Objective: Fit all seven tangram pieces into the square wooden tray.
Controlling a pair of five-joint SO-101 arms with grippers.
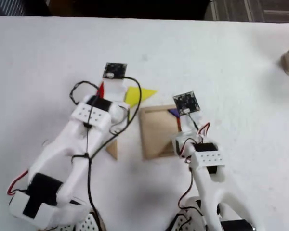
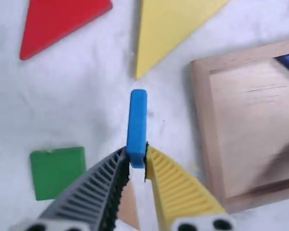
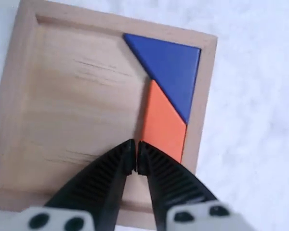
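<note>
The blue triangle (image 1: 173, 111) lies in the square wooden tray (image 1: 154, 138), in its 1 o'clock corner. The orange piece (image 3: 163, 126) touches the blue triangle at 6 o'clock. The yellow triangle (image 1: 136, 95) lies outside, at the tray's 11 o'clock.

Left hand (image 2: 137, 166) pinches a blue piece (image 2: 137, 125) edge-on; right hand (image 3: 136, 156) points down, closed tight.

Bright, even, diffuse light from above. White bench (image 1: 48, 57) reads near washed out in the high view. Soft grey shadows sit at lower centre, between left arm (image 1: 62, 144) and right arm (image 1: 208, 178). Left wrist view: dim shadow patch across part of the tray (image 2: 201, 120) floor.
</note>
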